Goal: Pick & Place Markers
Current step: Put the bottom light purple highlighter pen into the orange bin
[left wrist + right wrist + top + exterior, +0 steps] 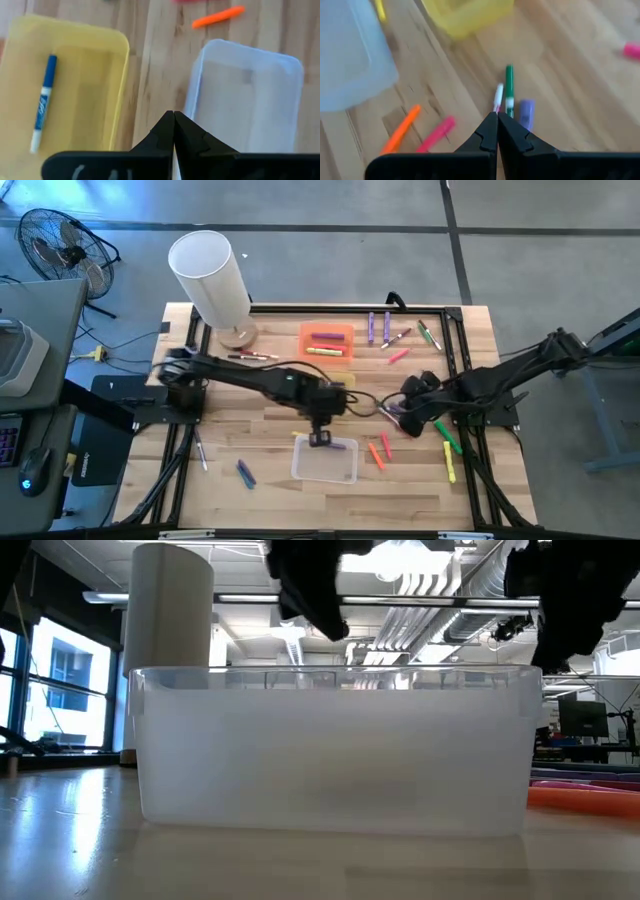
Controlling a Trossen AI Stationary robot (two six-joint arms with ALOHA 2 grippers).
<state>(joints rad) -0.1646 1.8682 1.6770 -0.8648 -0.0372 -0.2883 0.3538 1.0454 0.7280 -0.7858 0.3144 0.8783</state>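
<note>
Markers lie scattered on the wooden table: purple ones (371, 328), a green one (430, 335), a pink one (398, 356), an orange one (375, 453), a yellow one (450, 463) and a blue-purple one (245, 472). My left gripper (173, 116) is shut with nothing between its fingers. It hangs over the far rim of the clear bin (325, 460), beside the yellow bin (65, 85), where a blue marker (42, 102) lies flat. My right gripper (497, 116) is shut too. It hangs just short of a green marker (509, 90), a white-pink marker (498, 96) and a purple marker (526, 112).
An orange bin (327, 342) with markers in it sits at the far middle of the table. A tall white cylinder on a round base (212, 280) stands at the far left. In the low view the clear bin (335, 750) fills the foreground. A black frame edges the table.
</note>
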